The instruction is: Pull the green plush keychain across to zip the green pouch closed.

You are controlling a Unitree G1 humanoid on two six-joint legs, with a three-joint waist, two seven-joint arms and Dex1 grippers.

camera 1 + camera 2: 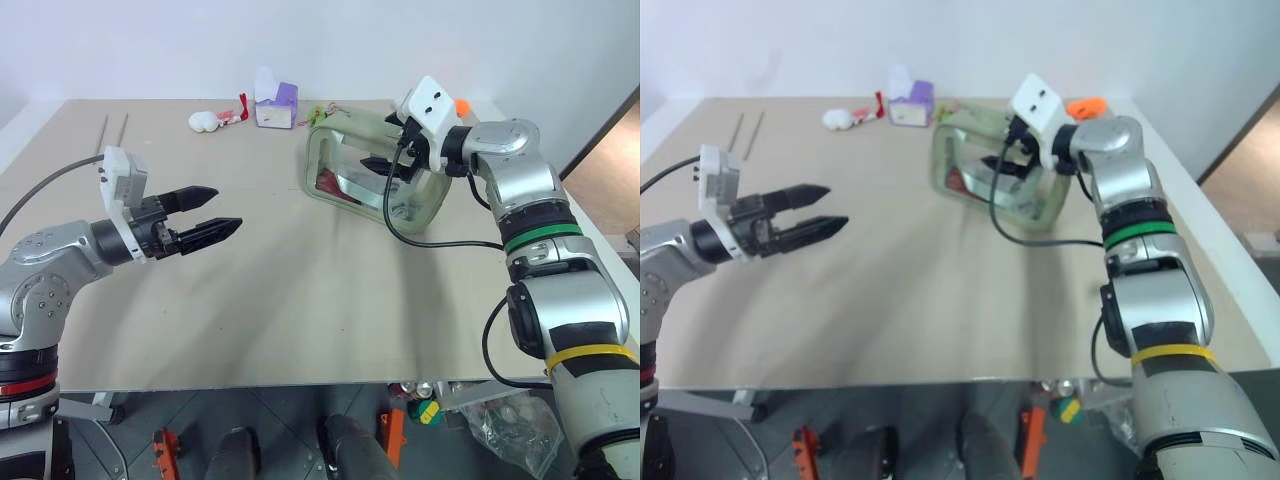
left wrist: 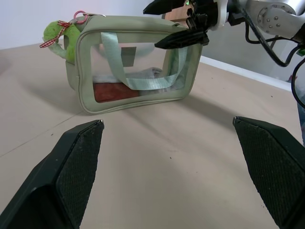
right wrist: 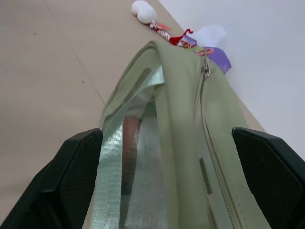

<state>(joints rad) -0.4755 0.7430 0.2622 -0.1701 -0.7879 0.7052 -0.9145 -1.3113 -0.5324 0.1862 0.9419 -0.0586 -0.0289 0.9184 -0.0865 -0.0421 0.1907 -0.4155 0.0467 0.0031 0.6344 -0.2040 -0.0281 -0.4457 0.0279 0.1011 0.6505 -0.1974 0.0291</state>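
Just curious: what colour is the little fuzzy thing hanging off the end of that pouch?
Bright lime green, tied with a thin red cord; the green plush keychain shows best in the left wrist view.

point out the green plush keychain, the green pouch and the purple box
green plush keychain [image 2: 58,34], left wrist view, on its fuzzy lime body at the pouch's top corner
green pouch [image 2: 138,102], left wrist view, on the fabric border under its clear window
purple box [image 1: 279,105], left eye view, on its front face

R pincer [image 1: 385,166] open at green pouch [image 1: 345,185].
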